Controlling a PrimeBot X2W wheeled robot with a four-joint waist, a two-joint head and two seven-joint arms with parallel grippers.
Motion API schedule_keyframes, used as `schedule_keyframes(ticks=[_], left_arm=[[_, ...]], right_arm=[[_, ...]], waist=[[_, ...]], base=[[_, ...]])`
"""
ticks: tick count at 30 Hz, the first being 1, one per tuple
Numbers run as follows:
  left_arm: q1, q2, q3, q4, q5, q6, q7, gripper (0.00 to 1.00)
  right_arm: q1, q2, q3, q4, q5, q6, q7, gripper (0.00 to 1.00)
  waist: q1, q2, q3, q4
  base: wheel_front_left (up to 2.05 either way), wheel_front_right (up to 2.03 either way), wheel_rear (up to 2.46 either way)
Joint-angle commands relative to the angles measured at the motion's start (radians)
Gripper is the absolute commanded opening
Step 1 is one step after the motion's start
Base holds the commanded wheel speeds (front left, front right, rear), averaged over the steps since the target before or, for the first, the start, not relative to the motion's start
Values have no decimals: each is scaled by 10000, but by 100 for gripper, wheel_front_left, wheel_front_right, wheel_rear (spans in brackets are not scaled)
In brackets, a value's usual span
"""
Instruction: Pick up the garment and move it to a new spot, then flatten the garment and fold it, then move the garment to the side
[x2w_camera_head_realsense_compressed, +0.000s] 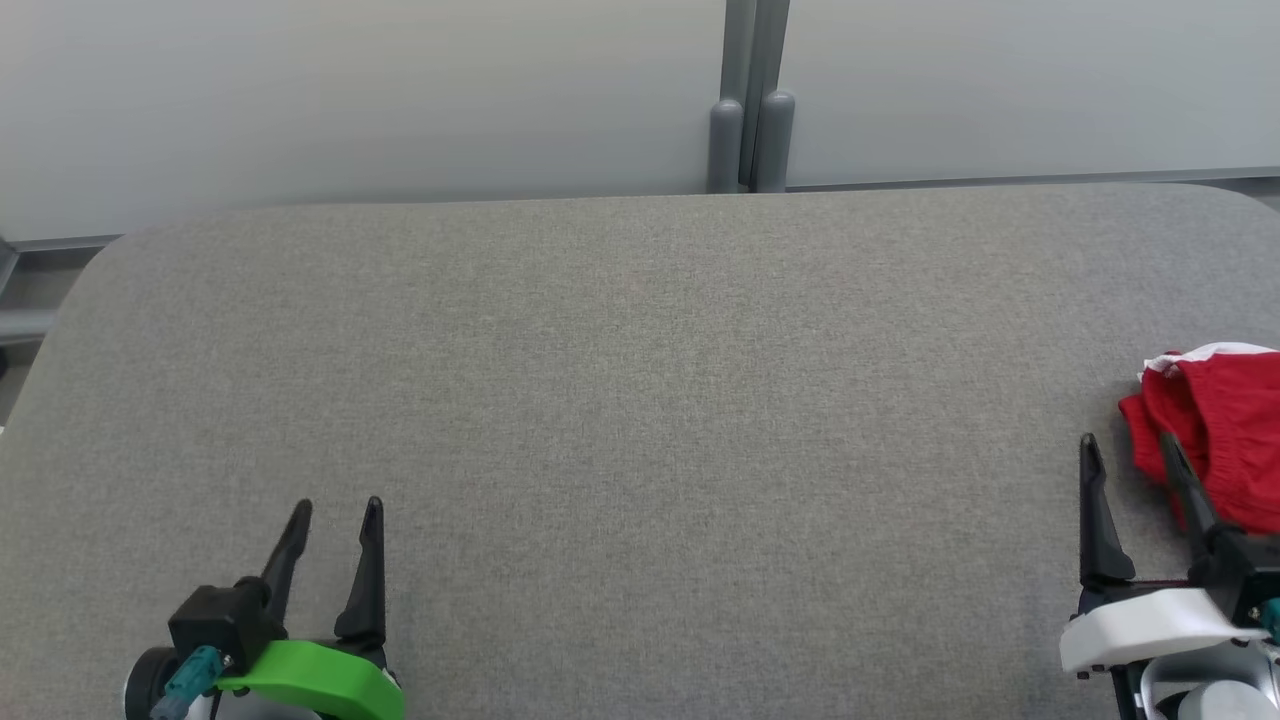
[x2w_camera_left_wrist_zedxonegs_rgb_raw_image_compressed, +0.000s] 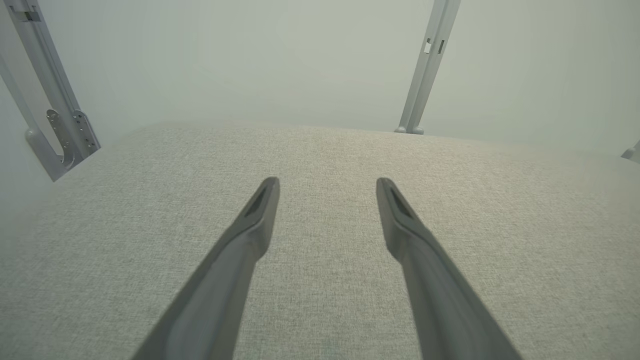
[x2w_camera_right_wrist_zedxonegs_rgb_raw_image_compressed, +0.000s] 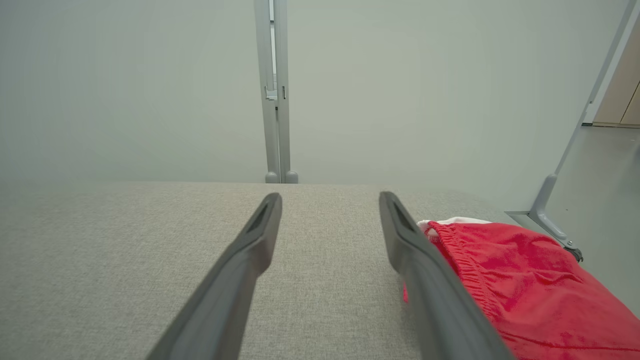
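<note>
Head view: left gripper (x2w_camera_head_realsense_compressed: 335, 512) sits nearest, low over the grey table (x2w_camera_head_realsense_compressed: 640, 400), jaws spread wide with nothing between them. Right gripper (x2w_camera_head_realsense_compressed: 1130, 448) likewise stands wide open and empty. Red garment (x2w_camera_head_realsense_compressed: 1220, 440) lies bunched just outside the right gripper's outer finger, which overlaps its near edge in this view; contact cannot be confirmed. White trim shows at the garment's far edge. Garment is well apart from the left jaws.

Left wrist view: left gripper (x2w_camera_left_wrist_zedxonegs_rgb_raw_image_compressed: 327, 184) fingers splayed, bare table fabric between and ahead of them.

Right wrist view: right gripper (x2w_camera_right_wrist_zedxonegs_rgb_raw_image_compressed: 330, 197) fingers parted fully, bare table in the gap. Garment (x2w_camera_right_wrist_zedxonegs_rgb_raw_image_compressed: 520, 280) lies to the outside of the right-hand finger, alongside it rather than between the jaws. A gathered elastic band runs along the garment's edge nearest that finger.

Judgement: thin, soft cloth, light, limp; will drape and sag when lifted, and the smooth weave may slip from a shallow pinch. Best hold looks to be the elastic band, where the layers are thickest. Jaws would need to shift outward to straddle it.
</note>
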Motion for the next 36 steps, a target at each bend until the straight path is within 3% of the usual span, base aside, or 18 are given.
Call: schedule_keyframes(ticks=[1, 7, 25, 36], left_arm=[[-2, -32, -14, 41, -22, -1, 15, 0], [204, -197, -119, 488, -213, -7, 112, 0], [-39, -467, 567, 235, -3260, -135, 1008, 0], [-148, -583, 866, 117, -4613, -192, 1401, 0]], right_arm=[[-8, 25, 3, 63, 15, 6, 9, 0], [135, 187, 17, 641, 237, 6, 150, 0], [-241, 127, 224, 853, 4095, 3, 1032, 0], [-414, 102, 308, 957, 5797, 1, 1425, 0]], waist=[[0, 0, 0, 1], [0, 1, -4, -8], [0, 11, -40, -88], [0, 17, -58, -130]], base=[[0, 0, 0], [0, 0, 0], [0, 0, 0], [0, 0, 0]])
